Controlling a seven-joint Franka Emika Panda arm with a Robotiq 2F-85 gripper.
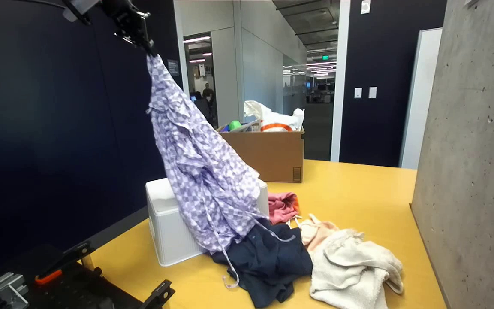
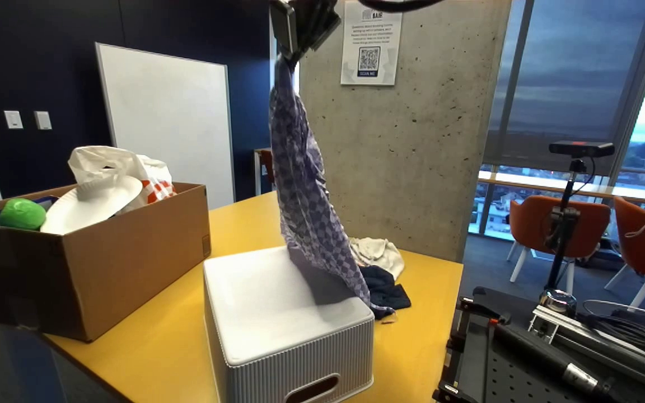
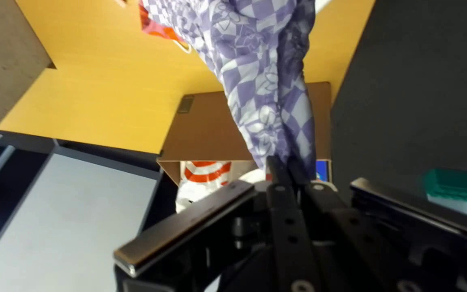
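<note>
Well above a white ribbed box point(image 2: 266, 319) on a yellow tabletop point(image 1: 345, 184), a gripper point(image 1: 152, 54) pinches a purple-and-white checkered cloth point(image 1: 204, 159) tightly by one end, the fabric drawn to a point there and slanting down along one side of the box in both exterior views. Thin ties point(image 1: 230, 262) trail from the cloth's lower end, across a dark navy garment point(image 1: 272, 264) lying just beside the box. A red cloth point(image 1: 282, 210) lies near the box, while a peach cloth point(image 1: 318, 231) and a cream cloth point(image 1: 350, 266) lie farther from it, beyond the navy garment. A cardboard carton point(image 2: 138, 268) stands apart from the box, a white plastic bag point(image 2: 98, 161), a white plate point(image 2: 93, 206) and a round green object point(image 2: 22, 214) showing at its top
</note>
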